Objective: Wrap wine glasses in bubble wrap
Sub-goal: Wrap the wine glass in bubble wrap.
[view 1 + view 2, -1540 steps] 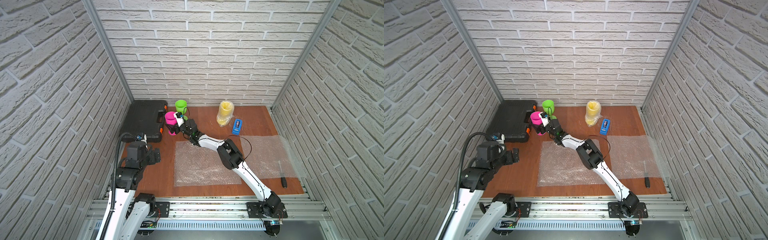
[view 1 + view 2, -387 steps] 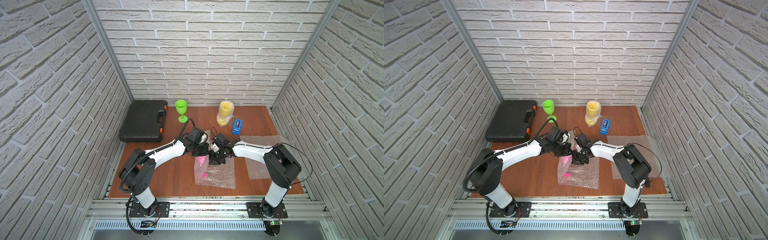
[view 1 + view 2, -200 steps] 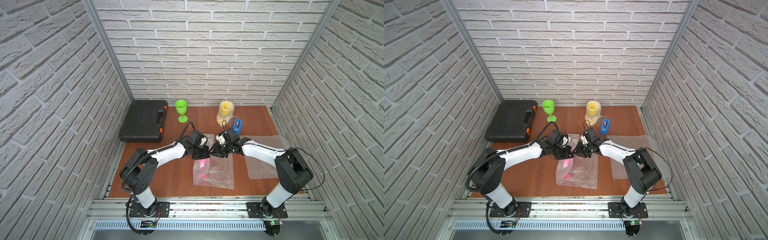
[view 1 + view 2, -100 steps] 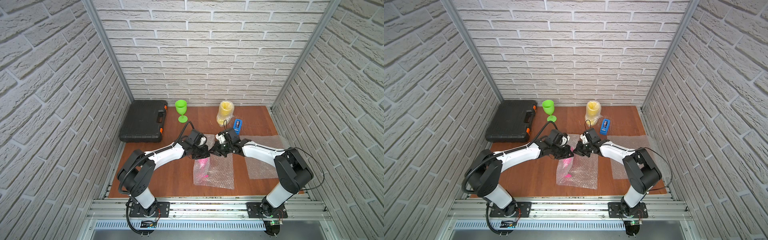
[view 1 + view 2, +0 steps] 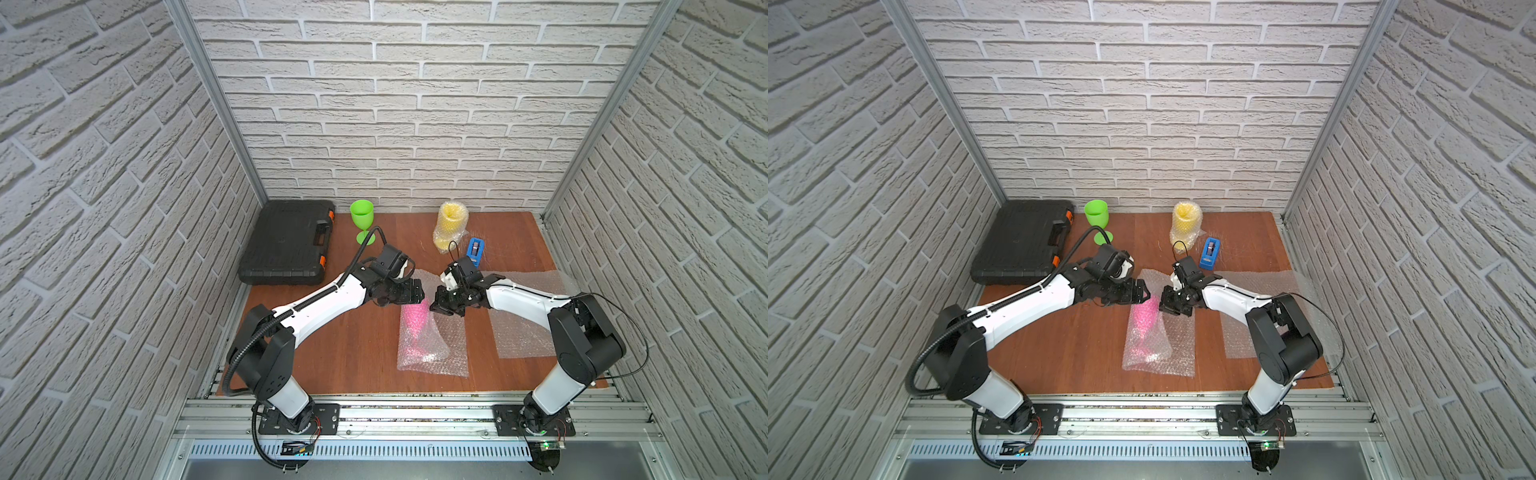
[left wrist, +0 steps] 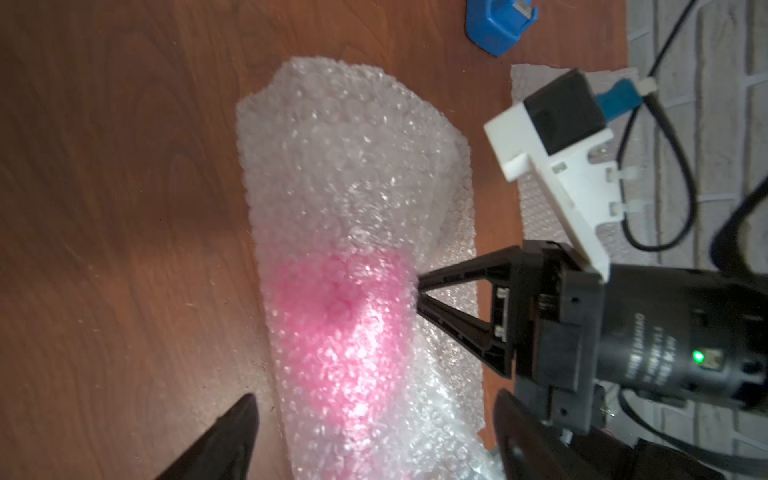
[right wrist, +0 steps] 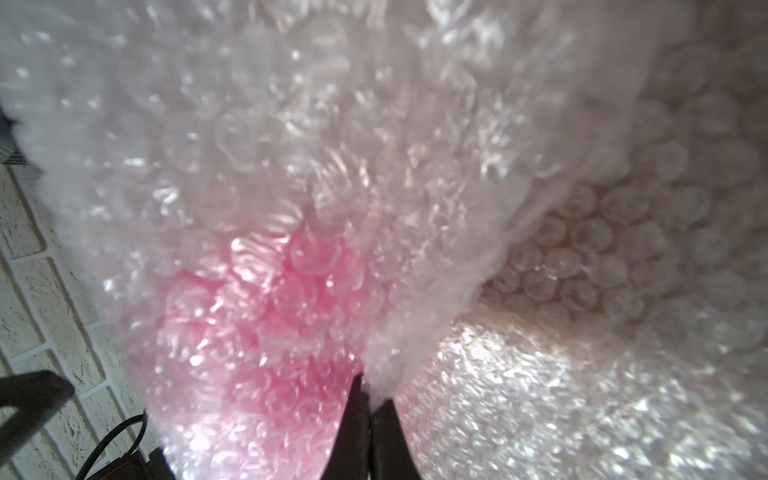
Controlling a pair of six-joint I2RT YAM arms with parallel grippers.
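The right gripper [image 7: 370,388] is clamped tight on a fold of the bubble wrap [image 5: 432,345], its two dark tips meeting at the edge of the bundle right beside the pink goblet [image 6: 340,316]. The goblet lies on its side inside the wrap near the middle of the table [image 5: 353,345]. Facing it, the left gripper [image 6: 374,399] is spread wide with a finger on each side of the bundle, gripping nothing; whether it touches the wrap is unclear. Just to the right lies a second sheet [image 5: 523,332], flat and partly under the right arm. Along the back wall stand the bare green goblet [image 5: 362,216] beside a black case [image 5: 286,245], the yellow goblet [image 5: 451,218] already sleeved in wrap, and a blue tape dispenser [image 5: 476,249].
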